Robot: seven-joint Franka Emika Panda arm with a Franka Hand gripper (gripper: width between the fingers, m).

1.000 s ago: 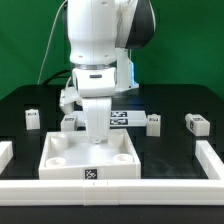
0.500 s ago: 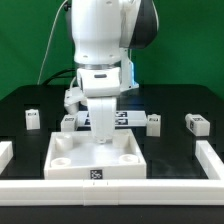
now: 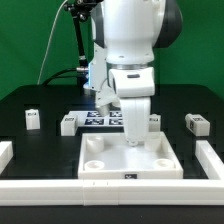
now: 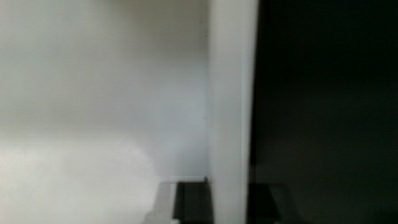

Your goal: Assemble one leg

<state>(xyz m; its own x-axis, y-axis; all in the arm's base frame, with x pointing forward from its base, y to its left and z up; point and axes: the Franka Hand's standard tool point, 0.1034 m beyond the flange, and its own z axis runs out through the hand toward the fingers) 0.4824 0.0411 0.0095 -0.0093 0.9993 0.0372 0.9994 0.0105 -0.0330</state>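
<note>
My gripper [image 3: 133, 137] is shut on the back wall of the large white square panel [image 3: 130, 160], which has round corner sockets and lies flat on the black table. In the wrist view the panel's thin wall [image 4: 231, 100] runs between my two dark fingertips [image 4: 192, 207], with my gripper [image 4: 233, 207] closed round it. Several small white legs with tags stand behind the panel: one at the far left [image 3: 31, 119], one [image 3: 68, 124] left of the arm, one [image 3: 153, 122] just right of my gripper, and one at the far right [image 3: 196, 124].
The marker board [image 3: 98, 120] lies behind the panel, partly hidden by the arm. A low white border [image 3: 60, 190] runs along the front, with short side pieces at the left [image 3: 5, 152] and right [image 3: 210, 155].
The arm and the white panel in its grip have slid to the exterior view's right. The legs have not moved.
</note>
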